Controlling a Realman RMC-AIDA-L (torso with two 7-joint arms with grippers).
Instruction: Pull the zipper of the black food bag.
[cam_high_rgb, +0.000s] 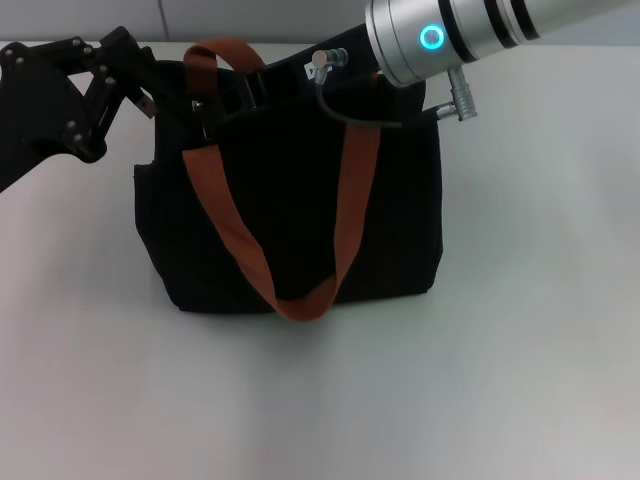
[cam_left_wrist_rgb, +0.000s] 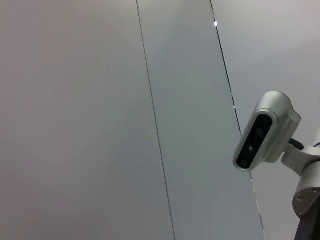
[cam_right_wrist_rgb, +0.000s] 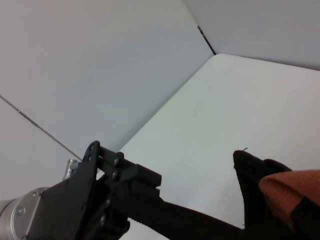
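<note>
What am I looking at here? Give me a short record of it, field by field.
Scene: white table
Bag: black tote, upright, orange-brown straps
Left gripper: at the bag's top edge, on the robot's left end
Right gripper: at the bag's top, just left of the middle
Zipper pull: not visible
Left wrist camera: sees only wall and a silver camera unit

A pale grey wall (cam_left_wrist_rgb: 100, 120) fills nearly the whole left wrist view, crossed by two thin dark seams (cam_left_wrist_rgb: 155, 120). A silver camera housing (cam_left_wrist_rgb: 265, 131) with dark lenses sits on a grey bracket (cam_left_wrist_rgb: 307, 170) at one edge.
</note>
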